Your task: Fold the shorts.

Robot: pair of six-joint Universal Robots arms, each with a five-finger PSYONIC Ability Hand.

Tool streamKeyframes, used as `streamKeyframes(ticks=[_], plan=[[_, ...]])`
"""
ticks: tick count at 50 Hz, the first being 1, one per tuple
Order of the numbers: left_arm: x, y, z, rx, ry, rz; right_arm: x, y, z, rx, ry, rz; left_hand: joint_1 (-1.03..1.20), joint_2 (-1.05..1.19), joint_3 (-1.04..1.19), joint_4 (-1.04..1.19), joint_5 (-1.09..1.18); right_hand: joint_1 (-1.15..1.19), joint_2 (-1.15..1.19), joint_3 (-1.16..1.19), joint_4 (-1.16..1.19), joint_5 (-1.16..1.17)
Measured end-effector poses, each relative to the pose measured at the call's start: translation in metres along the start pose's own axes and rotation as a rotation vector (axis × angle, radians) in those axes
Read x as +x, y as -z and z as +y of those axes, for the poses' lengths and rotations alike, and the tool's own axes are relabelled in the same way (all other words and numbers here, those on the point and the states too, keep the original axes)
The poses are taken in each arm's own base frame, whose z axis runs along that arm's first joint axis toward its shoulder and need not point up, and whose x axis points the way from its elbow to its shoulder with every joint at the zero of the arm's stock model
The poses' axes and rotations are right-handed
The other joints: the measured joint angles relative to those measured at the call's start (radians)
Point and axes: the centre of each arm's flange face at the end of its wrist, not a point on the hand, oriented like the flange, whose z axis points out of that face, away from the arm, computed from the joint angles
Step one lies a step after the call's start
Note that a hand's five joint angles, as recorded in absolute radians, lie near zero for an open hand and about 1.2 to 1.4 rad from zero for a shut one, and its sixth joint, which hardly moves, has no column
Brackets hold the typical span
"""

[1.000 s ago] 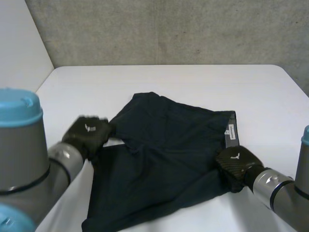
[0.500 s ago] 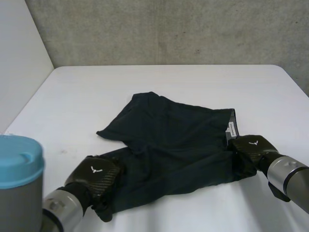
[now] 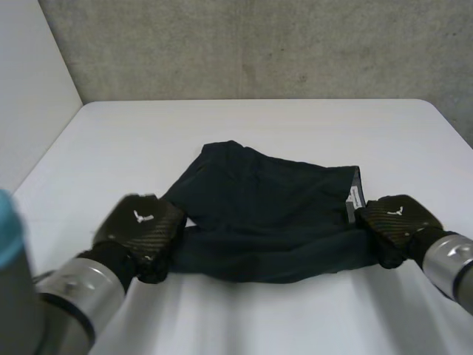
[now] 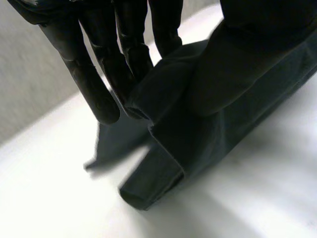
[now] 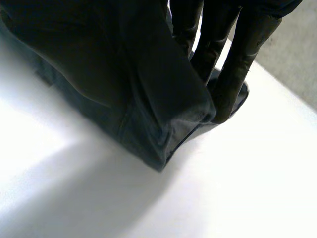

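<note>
Dark navy cloth shorts sit in the middle of the white worktop, and both of the robot's hands are on them right now. The far part of the garment lies spread flat, one corner reaching toward the grey concrete wall. The near edge is doubled over into a thick dark band that runs from one hand across to the other.

On the left, the black left hand is at the leg end of that band, back of the hand up, knuckles toward the cloth. Its own wrist view gives the close look. The long black fingers come down against a bunched fold of the fabric, the cloth wraps up toward the palm, and a hemmed corner hangs below the fingertips, in the air above the worktop. That reads as a grasp on the shorts, though the thumb is buried under cloth, so the pinch is likely rather than plain.

Over on the right, the black right hand is at the waistband end, just beside the small white label sewn inside the grey-lined waistband. In its wrist view the fingers press into a folded edge of the fabric, and the cloth drapes over the thumb side, gathered and held in a pinch. The folded corner below that hand is clear of the worktop too.
</note>
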Motion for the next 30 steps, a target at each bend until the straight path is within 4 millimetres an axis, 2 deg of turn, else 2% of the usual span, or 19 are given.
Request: streamKeyframes(ticks=[2, 4, 9, 13, 16, 18, 22, 24, 29, 30], plan=[[-0.004, 0.013, -0.011, 0.032, -0.044, -0.006, 0.000, 0.019, -0.010, -0.002, 0.089, 0.002, 0.000, 0.000, 0.003, 0.000, 0.000, 0.000, 0.000, 0.000, 0.000, 0.000], [-0.006, 0.022, -0.016, 0.043, -0.086, -0.008, -0.001, 0.029, -0.016, -0.004, 0.135, 0.001, 0.000, 0.001, 0.003, 0.000, 0.000, 0.000, 0.000, 0.000, 0.000, 0.000], [-0.010, 0.046, -0.028, 0.079, -0.214, -0.012, 0.000, 0.073, -0.043, 0.003, 0.271, 0.009, 0.000, 0.003, 0.005, 0.004, 0.000, 0.000, 0.000, 0.000, 0.000, 0.000], [-0.012, 0.058, -0.037, 0.124, -0.250, -0.020, 0.000, 0.095, -0.058, 0.004, 0.302, 0.005, 0.000, 0.003, 0.005, 0.004, 0.000, 0.000, 0.000, 0.000, 0.000, 0.000], [-0.012, 0.061, -0.040, 0.140, -0.256, -0.023, 0.000, 0.101, -0.061, -0.003, 0.309, -0.003, 0.000, 0.003, 0.005, 0.004, 0.000, 0.000, 0.000, 0.000, 0.000, 0.000], [-0.012, 0.060, -0.040, 0.142, -0.256, -0.023, -0.001, 0.102, -0.060, -0.011, 0.312, -0.012, 0.000, 0.003, 0.005, 0.004, 0.000, 0.000, 0.000, 0.000, 0.000, 0.000], [-0.007, 0.041, -0.033, 0.116, -0.252, -0.014, -0.002, 0.088, -0.049, -0.046, 0.317, -0.040, 0.000, 0.003, 0.005, 0.004, 0.000, 0.000, 0.000, 0.000, 0.000, 0.000], [-0.004, 0.025, -0.028, 0.101, -0.250, -0.012, -0.001, 0.076, -0.043, -0.060, 0.317, -0.048, 0.000, 0.004, 0.005, 0.005, 0.000, 0.000, 0.000, 0.000, 0.000, 0.000], [0.001, -0.029, -0.020, 0.103, -0.242, -0.030, 0.006, 0.039, -0.030, -0.089, 0.309, -0.057, 0.000, 0.004, 0.005, 0.005, 0.000, 0.000, 0.000, 0.000, 0.000, 0.000], [0.001, -0.029, -0.020, 0.103, -0.242, -0.030, 0.006, 0.039, -0.030, -0.089, 0.309, -0.057, 0.000, 0.004, 0.005, 0.005, 0.000, 0.000, 0.000, 0.000, 0.000, 0.000]])
